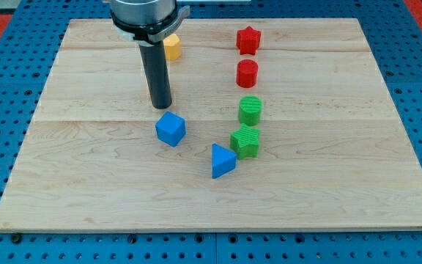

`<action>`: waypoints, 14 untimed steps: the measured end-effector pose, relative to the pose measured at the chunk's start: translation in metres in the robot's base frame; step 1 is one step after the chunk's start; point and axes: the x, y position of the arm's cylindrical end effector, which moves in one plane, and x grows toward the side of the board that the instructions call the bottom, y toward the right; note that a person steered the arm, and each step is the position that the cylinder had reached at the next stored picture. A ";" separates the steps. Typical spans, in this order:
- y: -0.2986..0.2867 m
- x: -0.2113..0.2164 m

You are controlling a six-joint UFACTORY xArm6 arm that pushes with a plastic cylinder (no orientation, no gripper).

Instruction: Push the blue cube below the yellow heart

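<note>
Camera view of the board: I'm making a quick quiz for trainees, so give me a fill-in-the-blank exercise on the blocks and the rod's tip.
1. My tip stands just above the ____ cube, toward the view's top.
2. The yellow block is partly hidden behind the ____.
3. The red star is the block nearest the view's ____ in the column on the view's right.
4. The blue triangular block lies beside a ____ block.

Missing words: blue; rod; top; green

The small blue cube [171,129] sits corner-on near the board's middle. The yellow heart-shaped block [172,47], seemingly half hidden behind the rod, lies well above it.
</note>
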 end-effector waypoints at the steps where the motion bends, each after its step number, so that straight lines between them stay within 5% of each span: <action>1: 0.000 0.000; 3: -0.001 -0.006; 5: 0.104 0.047; 7: 0.051 0.058; 8: 0.066 0.101; 11: 0.034 0.052; 13: 0.033 0.081; 14: -0.003 0.040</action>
